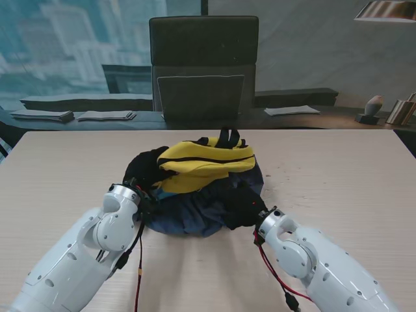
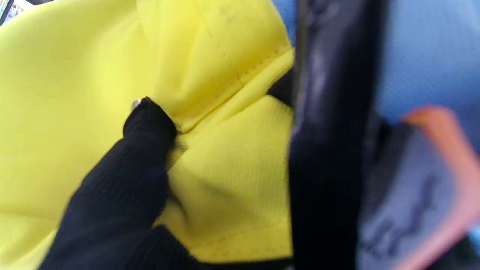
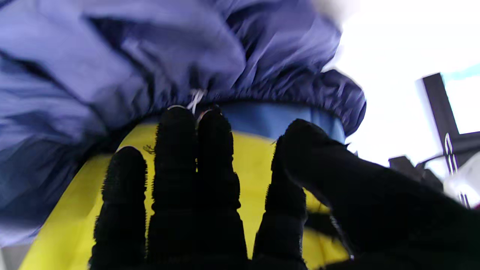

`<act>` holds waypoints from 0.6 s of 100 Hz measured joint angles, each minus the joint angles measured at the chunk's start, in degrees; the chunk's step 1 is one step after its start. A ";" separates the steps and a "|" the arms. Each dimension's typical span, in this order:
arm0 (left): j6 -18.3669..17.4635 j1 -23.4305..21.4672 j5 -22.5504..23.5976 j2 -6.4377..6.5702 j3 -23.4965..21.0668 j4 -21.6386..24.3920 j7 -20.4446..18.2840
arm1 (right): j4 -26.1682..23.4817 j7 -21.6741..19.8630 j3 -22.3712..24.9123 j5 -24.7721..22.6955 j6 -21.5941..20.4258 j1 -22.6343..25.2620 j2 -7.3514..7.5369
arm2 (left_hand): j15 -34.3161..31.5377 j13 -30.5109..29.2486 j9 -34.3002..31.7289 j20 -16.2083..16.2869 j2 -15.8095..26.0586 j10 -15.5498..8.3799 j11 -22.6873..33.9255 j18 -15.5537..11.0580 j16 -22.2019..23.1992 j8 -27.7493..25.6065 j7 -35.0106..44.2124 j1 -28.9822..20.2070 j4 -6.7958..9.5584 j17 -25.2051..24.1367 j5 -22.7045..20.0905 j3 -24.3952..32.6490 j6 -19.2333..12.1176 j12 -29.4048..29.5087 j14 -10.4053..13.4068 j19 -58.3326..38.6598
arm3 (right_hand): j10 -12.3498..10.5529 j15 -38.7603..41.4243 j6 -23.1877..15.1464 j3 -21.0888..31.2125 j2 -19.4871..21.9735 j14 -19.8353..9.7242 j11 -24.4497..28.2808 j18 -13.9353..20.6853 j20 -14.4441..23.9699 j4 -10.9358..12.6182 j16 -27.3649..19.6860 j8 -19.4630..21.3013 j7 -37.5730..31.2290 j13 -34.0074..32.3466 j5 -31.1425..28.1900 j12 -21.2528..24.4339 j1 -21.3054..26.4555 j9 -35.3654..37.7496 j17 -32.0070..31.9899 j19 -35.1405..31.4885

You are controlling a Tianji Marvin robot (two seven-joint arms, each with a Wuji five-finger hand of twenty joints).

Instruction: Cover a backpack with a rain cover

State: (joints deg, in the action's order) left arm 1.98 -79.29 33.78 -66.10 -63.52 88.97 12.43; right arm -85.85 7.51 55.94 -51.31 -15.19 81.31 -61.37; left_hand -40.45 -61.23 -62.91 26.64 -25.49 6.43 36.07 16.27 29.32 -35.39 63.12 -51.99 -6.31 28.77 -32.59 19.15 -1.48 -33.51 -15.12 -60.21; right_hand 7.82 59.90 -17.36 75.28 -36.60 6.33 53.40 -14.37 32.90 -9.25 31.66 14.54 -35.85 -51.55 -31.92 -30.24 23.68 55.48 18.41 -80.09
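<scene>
Both arms are glossy white, rounded shells with small dark screw holes. Black knit gloves cover the left hand and right hand. Red and black cables trail from each wrist.

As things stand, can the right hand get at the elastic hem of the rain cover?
Probably yes. The right hand lies on the yellow backpack, its fingers reaching the gathered hem of the navy rain cover; nothing lies between. Whether it grips is unclear.

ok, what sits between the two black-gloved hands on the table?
In the stand view, the yellow backpack half-wrapped in the navy rain cover fills the stretch between the left hand and right hand.
</scene>
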 measured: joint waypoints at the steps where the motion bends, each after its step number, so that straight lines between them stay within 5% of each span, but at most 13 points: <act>1: 0.00 0.00 -0.01 0.00 0.00 0.00 -0.01 | -0.15 -0.77 -0.52 0.11 0.44 -0.27 0.05 | 0.00 -0.01 -0.27 -0.12 0.00 0.00 0.01 0.00 0.01 0.01 0.00 0.00 0.00 0.07 0.00 0.00 0.00 0.00 0.00 0.00 | 0.00 0.00 -0.01 0.00 0.09 0.00 0.00 0.00 0.08 0.00 0.09 0.00 0.38 0.02 0.52 -0.08 0.00 0.00 0.00 0.01; 10: 0.16 0.06 -0.54 -0.05 0.00 0.00 -0.08 | -1.05 -5.16 -5.72 2.63 5.66 -2.97 0.48 | 0.00 -0.56 -1.21 -0.23 0.00 0.00 0.18 0.00 0.01 0.22 0.00 -0.01 0.00 0.67 -0.07 0.01 0.02 0.00 -0.01 0.00 | 0.00 0.04 -0.05 -0.54 1.27 -0.03 0.00 0.55 1.59 0.00 1.12 -0.05 0.42 0.10 4.30 -1.53 -0.01 -0.20 -0.08 0.13; 20: 0.53 0.15 -2.38 -0.24 0.04 -0.02 0.11 | -0.63 -5.01 -11.58 5.21 10.13 -6.59 0.36 | 0.00 -1.24 -1.97 -0.28 -0.51 0.91 0.19 0.85 0.01 0.84 0.02 -0.01 -0.58 1.26 -0.59 2.34 1.58 0.00 -0.72 -0.01 | 0.00 0.09 0.02 -1.48 2.55 -0.42 0.03 2.12 2.88 0.00 1.37 -0.18 0.89 1.26 8.18 -2.56 -0.16 -1.91 -0.79 0.60; 35: 1.02 0.12 -5.77 -0.80 0.05 0.05 0.55 | 1.13 -7.23 -16.95 10.33 20.73 -11.33 -1.58 | 0.00 -2.69 -2.84 -0.70 -0.73 2.20 0.55 2.44 0.61 1.08 0.02 -0.01 -0.60 3.01 -1.21 3.92 3.48 -0.07 -1.52 -0.02 | 0.12 0.91 2.56 -3.54 4.90 -0.58 1.48 2.61 4.78 0.00 1.95 -0.80 0.74 5.03 14.72 -3.60 0.01 -7.58 -4.07 0.69; 60: 2.46 -0.71 -12.39 -1.38 0.22 1.63 0.60 | 7.11 -3.19 -19.56 11.69 22.58 -13.99 -4.51 | 0.00 -4.04 -3.59 -1.78 -2.15 4.63 0.75 5.77 1.26 1.68 -0.07 -0.07 -0.62 4.99 -2.96 6.11 6.22 -0.80 -3.61 -0.03 | 0.23 1.47 2.36 -4.11 5.52 -0.65 2.76 3.12 5.80 -0.02 1.97 -1.44 -0.67 8.39 15.26 -3.74 0.01 -11.10 -6.51 1.24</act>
State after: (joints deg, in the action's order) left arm 4.44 -80.01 21.39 -67.48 -63.30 90.60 13.03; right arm -78.74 4.32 36.39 -39.61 7.39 67.33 -65.88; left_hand -40.45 -65.27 -66.50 24.86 -27.63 11.06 36.82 22.04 30.58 -33.71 63.04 -52.06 -6.92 33.76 -35.55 25.27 4.74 -34.31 -18.73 -60.23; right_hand 8.05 61.37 -15.01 71.17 -31.08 5.68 56.17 -11.25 38.70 -9.28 33.63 13.09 -36.52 -43.15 -16.66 -33.99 23.68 44.39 11.90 -78.85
